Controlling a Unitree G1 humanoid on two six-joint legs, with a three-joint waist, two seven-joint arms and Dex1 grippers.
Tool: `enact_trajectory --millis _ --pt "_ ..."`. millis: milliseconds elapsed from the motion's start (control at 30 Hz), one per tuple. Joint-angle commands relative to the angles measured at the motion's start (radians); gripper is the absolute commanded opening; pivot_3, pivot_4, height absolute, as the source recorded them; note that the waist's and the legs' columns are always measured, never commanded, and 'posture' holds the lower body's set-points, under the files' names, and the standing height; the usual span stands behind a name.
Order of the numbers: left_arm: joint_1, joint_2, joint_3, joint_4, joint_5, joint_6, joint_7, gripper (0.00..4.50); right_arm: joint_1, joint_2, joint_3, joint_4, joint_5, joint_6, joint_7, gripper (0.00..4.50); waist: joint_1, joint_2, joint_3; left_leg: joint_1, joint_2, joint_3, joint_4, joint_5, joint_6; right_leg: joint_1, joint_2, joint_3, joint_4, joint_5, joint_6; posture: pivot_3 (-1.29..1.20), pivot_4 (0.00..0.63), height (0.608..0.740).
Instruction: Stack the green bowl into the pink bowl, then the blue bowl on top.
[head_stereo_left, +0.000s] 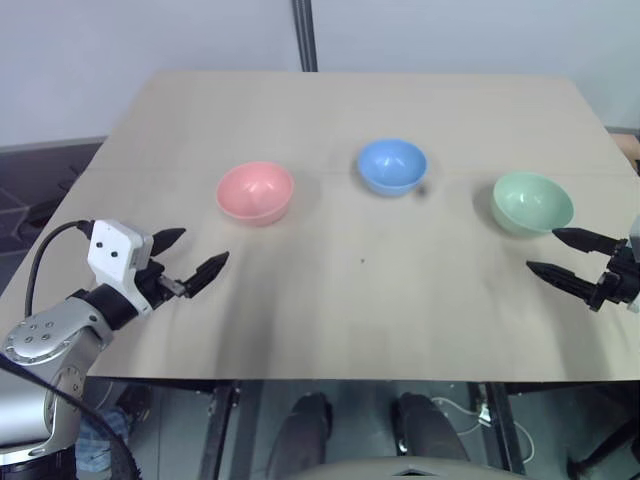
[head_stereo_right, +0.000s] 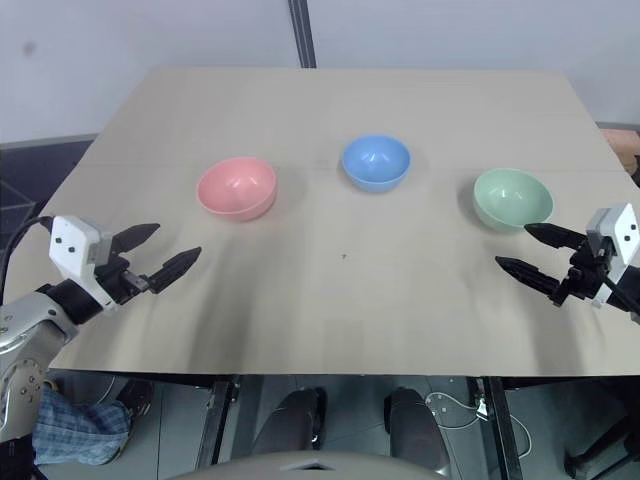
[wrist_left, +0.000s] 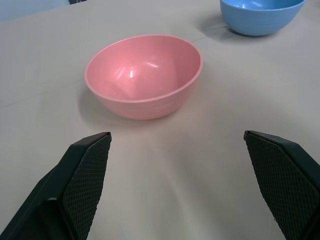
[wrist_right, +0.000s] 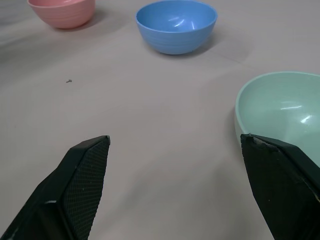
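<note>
Pink bowl (head_stereo_left: 255, 192), blue bowl (head_stereo_left: 392, 165), green bowl (head_stereo_left: 532, 202)

A pale wood-grain worktop (head_stereo_left: 360, 320) carries three bowls, all upright and well apart: the pink bowl (head_stereo_left: 255, 192) at 10 o'clock, the blue bowl (head_stereo_left: 392, 166) at 12, the green bowl (head_stereo_left: 532, 203) at 2.

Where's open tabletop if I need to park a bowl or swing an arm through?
Bare table runs wide along the near edge between the left pincer and right pincer. The far half behind the bowls is bare too. Tightest spot: the right pincer sits right beside the green bowl. Gaps separate pink bowl, blue bowl and green.
</note>
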Motion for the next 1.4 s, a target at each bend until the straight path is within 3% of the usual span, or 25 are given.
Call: enact_trajectory --millis 33,267,500,767,1000,1400 --pt "-0.002 0.004 0.006 -0.025 -0.006 -0.018 -0.003 4.50 -0.017 0.000 -0.027 -0.038 0.025 -0.002 -0.003 4.39 0.000 0.000 0.000 0.000 0.000 0.000 0.000 0.000 0.000 0.000 0.000 0.000 0.000 0.000 0.000 0.00 0.150 0.740" --pt "-0.014 0.002 -0.009 -0.015 0.013 -0.028 0.009 4.50 -0.024 0.007 -0.014 -0.053 0.028 -0.004 -0.004 4.39 0.000 0.000 0.000 0.000 0.000 0.000 0.000 0.000 0.000 0.000 0.000 0.000 0.000 0.000 0.000 0.00 0.150 0.740" --pt "-0.127 -0.007 -0.096 0.005 0.105 0.003 0.136 4.50 -0.032 0.012 -0.003 -0.133 0.102 0.050 0.017 4.39 0.002 0.000 0.000 0.000 0.000 -0.001 0.001 0.000 0.000 0.000 0.000 -0.001 0.001 0.000 0.000 0.00 0.150 0.740" --pt "-0.309 0.145 -0.279 0.074 0.300 0.027 0.135 4.50 -0.030 0.019 0.002 -0.144 0.106 0.054 0.007 4.39 0.002 -0.001 0.001 0.000 0.000 -0.001 0.002 0.000 0.000 0.000 0.001 -0.001 0.001 0.000 0.000 0.00 0.150 0.740" --pt "-0.441 0.259 -0.440 0.254 0.458 -0.102 0.038 4.50 -0.031 0.037 0.002 -0.192 0.119 0.051 -0.010 4.39 -0.004 0.000 0.001 -0.001 0.000 -0.001 0.001 0.000 0.000 0.000 0.001 0.000 0.001 0.000 0.001 0.00 0.150 0.740" --pt "-0.609 0.194 -0.600 0.489 0.599 -0.297 -0.020 4.50 -0.002 0.065 -0.074 -0.314 0.229 0.051 -0.008 4.39 0.000 -0.002 0.002 -0.002 -0.001 -0.002 0.001 0.000 0.000 -0.001 0.000 -0.002 0.001 0.000 0.001 0.00 0.150 0.740"
